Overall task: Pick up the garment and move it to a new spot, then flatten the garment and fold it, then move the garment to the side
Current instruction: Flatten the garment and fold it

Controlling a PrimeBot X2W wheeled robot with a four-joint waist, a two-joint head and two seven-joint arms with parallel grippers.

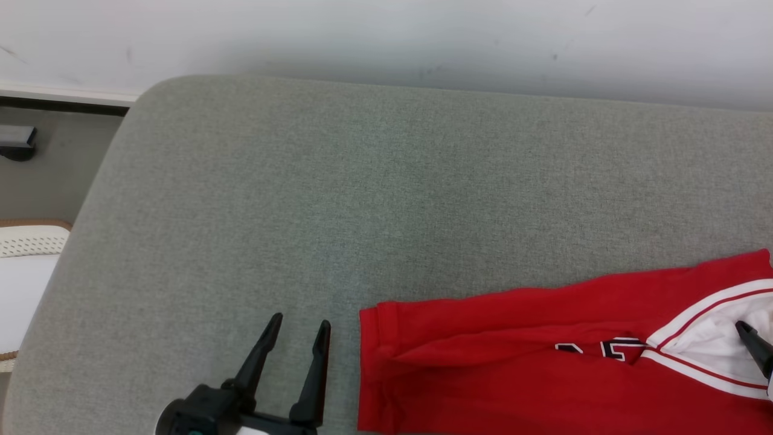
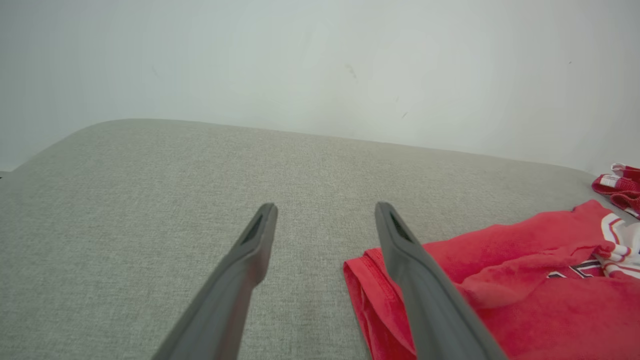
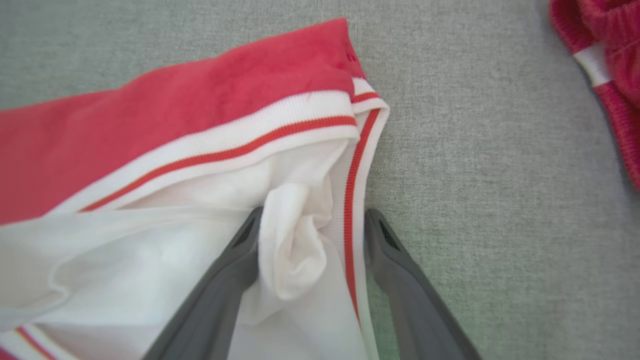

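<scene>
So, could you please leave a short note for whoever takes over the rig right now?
Left gripper: open, empty, over the grey cushion just left of the red garment.
Right gripper: open, fingers astride a bunch of the garment's white lining by the striped trim; not clamped.
Garment: lying on the cushion, rumpled, with a long crease. A second red piece lies apart from it.
Done: nothing clearly.
Left: grip, lift, relocate, flatten, fold, move aside.

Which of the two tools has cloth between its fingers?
The right tool: its open fingers straddle a white fold of the red jersey with white trim. The left tool is open over grey upholstery.
</scene>
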